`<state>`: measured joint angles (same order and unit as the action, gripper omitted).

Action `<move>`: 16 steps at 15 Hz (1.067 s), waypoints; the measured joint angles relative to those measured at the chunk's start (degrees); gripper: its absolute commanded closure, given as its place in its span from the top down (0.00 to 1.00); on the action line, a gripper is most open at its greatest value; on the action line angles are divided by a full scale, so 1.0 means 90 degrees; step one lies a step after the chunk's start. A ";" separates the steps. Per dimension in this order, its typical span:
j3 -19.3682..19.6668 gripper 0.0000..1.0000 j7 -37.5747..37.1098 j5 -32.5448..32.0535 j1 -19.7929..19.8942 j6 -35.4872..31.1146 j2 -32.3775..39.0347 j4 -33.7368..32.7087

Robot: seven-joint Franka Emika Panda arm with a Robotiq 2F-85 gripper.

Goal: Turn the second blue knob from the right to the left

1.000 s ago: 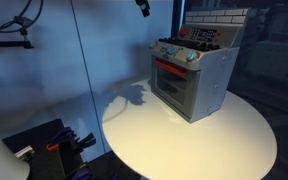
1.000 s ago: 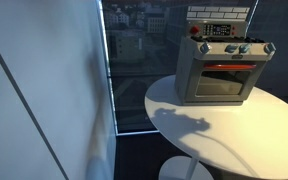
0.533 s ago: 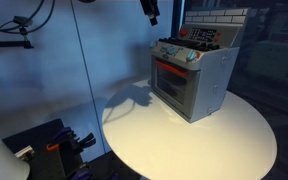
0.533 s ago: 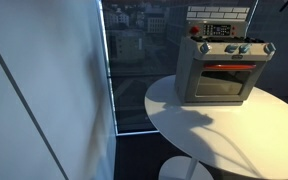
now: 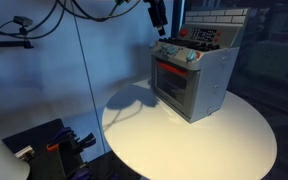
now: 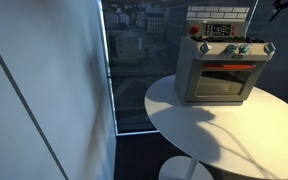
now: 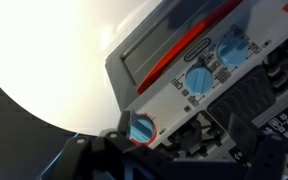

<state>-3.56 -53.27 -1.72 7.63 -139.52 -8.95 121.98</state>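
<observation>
Claw lower; nearer oven knobs

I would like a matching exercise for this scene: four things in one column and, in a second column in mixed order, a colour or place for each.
Things:
1. toy oven
2. table
3. front knobs
4. gripper

Colour or place:
A. blue
B. white
C. in the air, higher than the oven top
D. standing on the table

Pairs: 1-D, 2-B, 3-A, 4-C.
</observation>
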 measured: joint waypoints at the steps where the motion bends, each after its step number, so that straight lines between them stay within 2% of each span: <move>1: 0.0016 1.00 0.0000 0.0000 -0.0010 -0.0089 0.0070 0.0000; 16: 0.0214 1.00 -0.0004 0.0004 -0.0314 -0.1405 0.0963 0.0002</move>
<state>-1.63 -53.30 -1.69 4.81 -152.16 -0.28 122.00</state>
